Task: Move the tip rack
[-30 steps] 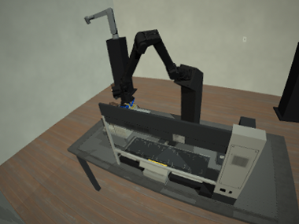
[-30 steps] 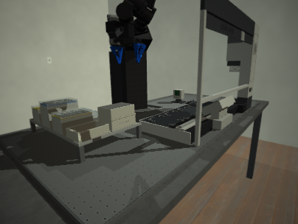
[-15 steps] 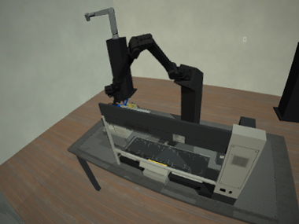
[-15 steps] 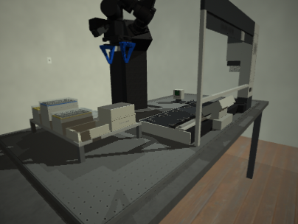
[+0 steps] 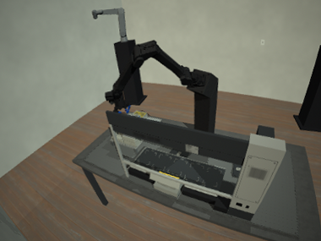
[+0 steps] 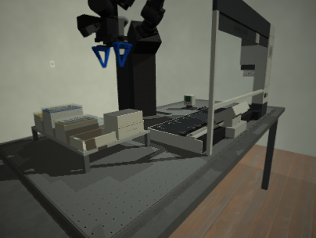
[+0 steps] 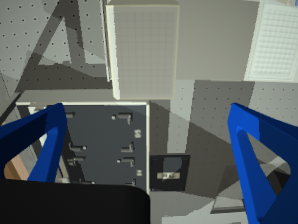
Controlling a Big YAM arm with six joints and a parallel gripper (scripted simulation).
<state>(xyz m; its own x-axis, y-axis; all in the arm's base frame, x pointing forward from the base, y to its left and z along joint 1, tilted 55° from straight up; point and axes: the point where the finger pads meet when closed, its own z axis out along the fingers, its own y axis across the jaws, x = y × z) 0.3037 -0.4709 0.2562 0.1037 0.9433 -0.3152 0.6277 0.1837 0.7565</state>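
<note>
My gripper (image 6: 113,55) (image 7: 147,112) (image 5: 122,109) has blue fingers, is open and empty, and hangs high above the shelf's end nearest the deck. On the shelf (image 6: 87,161) stand a tip rack with a blue rim under a clear cover (image 6: 62,111), a tip rack with a yellow rim (image 6: 76,124), a low beige box (image 6: 94,141) and two stacked pale blocks (image 6: 123,122) (image 7: 143,50). The dark deck (image 6: 177,125) (image 7: 93,139) (image 5: 178,165) with its corner brackets lies beside the shelf. No size labels are readable.
A tall frame with a white post (image 6: 211,78) and a dark top bar (image 5: 176,135) spans the deck. A small dark square station (image 7: 169,172) lies beside the deck, on the arm's side. The arm's black column (image 6: 137,78) stands behind the shelf. A pale flat item (image 7: 273,43) lies right of the blocks.
</note>
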